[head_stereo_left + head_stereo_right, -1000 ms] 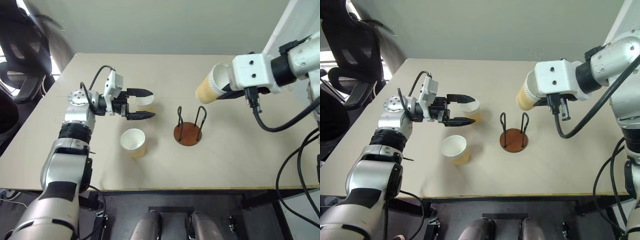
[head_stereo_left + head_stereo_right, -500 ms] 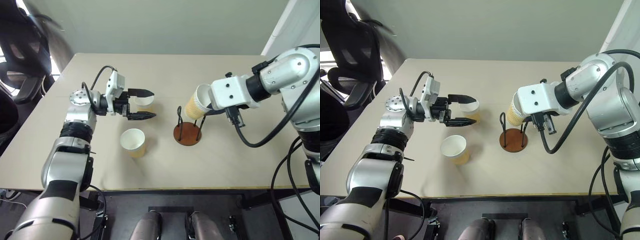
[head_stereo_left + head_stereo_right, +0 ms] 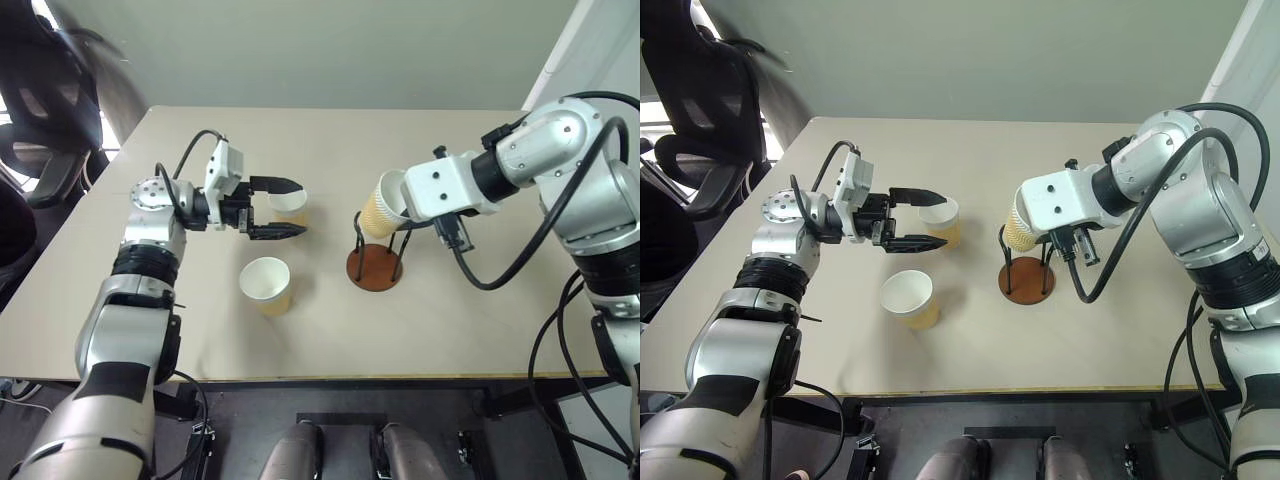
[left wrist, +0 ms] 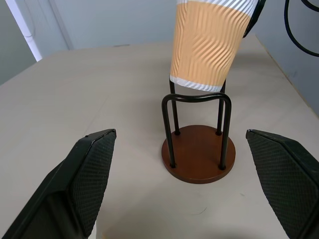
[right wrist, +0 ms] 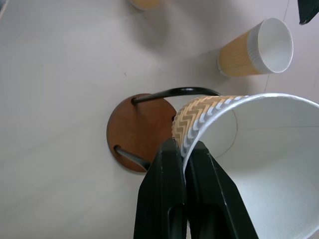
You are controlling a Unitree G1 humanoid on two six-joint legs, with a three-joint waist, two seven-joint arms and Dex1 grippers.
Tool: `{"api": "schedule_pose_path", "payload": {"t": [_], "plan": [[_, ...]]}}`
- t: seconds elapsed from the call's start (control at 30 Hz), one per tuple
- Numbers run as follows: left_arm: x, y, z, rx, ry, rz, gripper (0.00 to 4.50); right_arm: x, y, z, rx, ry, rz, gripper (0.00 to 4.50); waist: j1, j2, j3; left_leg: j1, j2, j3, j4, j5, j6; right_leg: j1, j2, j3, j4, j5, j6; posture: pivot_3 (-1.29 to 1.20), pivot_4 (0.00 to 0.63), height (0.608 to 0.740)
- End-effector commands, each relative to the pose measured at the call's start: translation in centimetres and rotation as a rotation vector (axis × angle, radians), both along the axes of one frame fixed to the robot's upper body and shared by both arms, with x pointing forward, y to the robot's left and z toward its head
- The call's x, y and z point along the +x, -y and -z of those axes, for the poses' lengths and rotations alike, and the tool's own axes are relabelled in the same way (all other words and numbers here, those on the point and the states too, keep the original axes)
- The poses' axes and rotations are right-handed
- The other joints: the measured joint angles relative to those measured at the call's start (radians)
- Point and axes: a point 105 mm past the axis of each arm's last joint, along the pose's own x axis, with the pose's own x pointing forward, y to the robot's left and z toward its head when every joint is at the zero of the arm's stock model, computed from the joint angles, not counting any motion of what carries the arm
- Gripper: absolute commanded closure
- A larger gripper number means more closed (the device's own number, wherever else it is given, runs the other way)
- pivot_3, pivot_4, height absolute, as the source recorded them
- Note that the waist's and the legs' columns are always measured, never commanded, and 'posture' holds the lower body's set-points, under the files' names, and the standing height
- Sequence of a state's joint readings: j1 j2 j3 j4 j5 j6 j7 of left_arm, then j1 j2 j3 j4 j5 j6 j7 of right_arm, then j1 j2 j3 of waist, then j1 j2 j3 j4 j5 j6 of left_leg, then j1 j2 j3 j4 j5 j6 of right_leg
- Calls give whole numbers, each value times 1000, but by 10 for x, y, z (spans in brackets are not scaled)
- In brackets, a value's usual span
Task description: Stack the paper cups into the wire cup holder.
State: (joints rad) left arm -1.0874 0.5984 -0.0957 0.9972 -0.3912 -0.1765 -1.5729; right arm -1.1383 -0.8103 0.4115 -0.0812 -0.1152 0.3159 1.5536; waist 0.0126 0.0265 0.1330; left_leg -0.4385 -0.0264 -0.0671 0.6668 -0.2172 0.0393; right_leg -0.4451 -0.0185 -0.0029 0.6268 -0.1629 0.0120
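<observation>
My right gripper (image 5: 184, 147) is shut on the rim of a tan ribbed paper cup (image 3: 379, 210), one finger inside and one outside. The cup hangs tilted, its bottom just above the black wire loops of the wire cup holder (image 3: 375, 268), which stands on its round brown base at the table's middle. A second paper cup (image 3: 291, 204) stands upright to the holder's left, by the tips of my open left gripper (image 3: 301, 207). Nothing sits between its fingers (image 4: 92, 172) in the left wrist view. A third cup (image 3: 266, 284) stands nearer the front edge.
The beige table (image 3: 470, 320) ends close in front and at the left. A black office chair (image 3: 45, 90) stands past the far left corner. Black cables (image 3: 560, 330) hang beside my right arm.
My right arm has come down and to the left with the cup, from high at the right to just over the holder. The left gripper has stayed put, still open.
</observation>
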Motion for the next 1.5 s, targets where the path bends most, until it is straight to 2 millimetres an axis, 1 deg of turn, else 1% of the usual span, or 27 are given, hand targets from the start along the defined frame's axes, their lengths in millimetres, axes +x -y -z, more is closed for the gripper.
{"api": "schedule_pose_path", "payload": {"t": [0.03,0.3,0.43,0.53,0.67,0.7,0.73,0.9,0.97,1.03,1.13,1.23,1.33,1.47,1.5], "plan": [[-6,-1,-8,7,40,45,0,-2,2,-11,-25,52,-14,4472,0,0,0,0,0,0,0,0,0,0,0,0,0,0,0,0,150,740],[-5,-1,-9,9,38,42,0,-7,4,-7,-51,29,-30,4472,0,0,0,0,0,0,0,0,0,0,0,0,0,0,0,0,150,740],[-5,0,-8,11,35,42,0,-7,0,-4,-40,33,-34,4472,-1,0,0,0,0,0,0,0,0,0,0,0,0,0,0,0,150,740],[-5,0,-8,11,35,41,0,-7,-4,-4,-26,37,-40,3919,-1,0,0,0,0,0,0,0,0,0,0,0,0,0,0,0,150,740],[-5,-1,-8,10,34,41,0,-8,-8,-3,-8,40,-42,2665,-1,0,0,0,0,0,0,0,0,0,0,0,0,0,0,0,150,740],[-5,-1,-8,10,34,40,0,-8,-9,-3,1,39,-43,2234,0,0,0,0,0,0,0,0,0,0,0,0,0,0,0,0,150,740],[-5,-1,-8,10,35,40,0,-8,-10,-4,9,38,-41,1955,-1,0,0,0,0,0,0,0,0,0,0,0,0,0,0,0,150,740],[-4,-2,-9,7,18,30,0,-7,-15,-14,82,43,-26,1955,-1,0,0,0,0,0,0,0,-1,0,0,0,0,0,0,0,150,740],[-1,-4,-10,0,-7,14,0,-6,-15,-21,142,26,-3,1955,-1,0,0,0,0,0,0,1,-1,0,0,0,0,0,0,0,150,740],[5,-4,-13,-14,-13,-33,0,-8,-13,-30,224,-21,24,1955,0,0,0,0,0,0,0,1,-1,0,0,0,0,0,-1,0,150,740],[8,-7,-12,-2,-36,-61,0,-17,-7,-39,353,-137,55,1955,2,0,0,-1,0,0,0,3,-3,0,0,0,0,0,-1,0,150,740],[9,-10,-7,27,-74,-87,0,-21,2,-40,429,-205,99,1955,1,0,0,-1,-1,0,0,4,-5,0,0,0,0,-2,-3,0,150,740],[12,-15,-2,73,-109,-121,0,-19,15,-37,499,-254,179,1955,1,0,0,-1,-1,0,0,4,-6,0,0,0,0,-2,-3,0,150,740],[12,-19,0,115,-68,-144,0,-17,25,-35,564,-292,244,1955,0,0,0,-1,-1,0,0,4,-6,-1,0,1,0,-1,-2,0,150,740],[13,-22,3,151,-46,-156,0,-18,26,-35,581,-301,252,1955,0,0,0,-1,-1,0,0,4,-6,-1,0,1,0,-1,-2,0,150,740]]}}
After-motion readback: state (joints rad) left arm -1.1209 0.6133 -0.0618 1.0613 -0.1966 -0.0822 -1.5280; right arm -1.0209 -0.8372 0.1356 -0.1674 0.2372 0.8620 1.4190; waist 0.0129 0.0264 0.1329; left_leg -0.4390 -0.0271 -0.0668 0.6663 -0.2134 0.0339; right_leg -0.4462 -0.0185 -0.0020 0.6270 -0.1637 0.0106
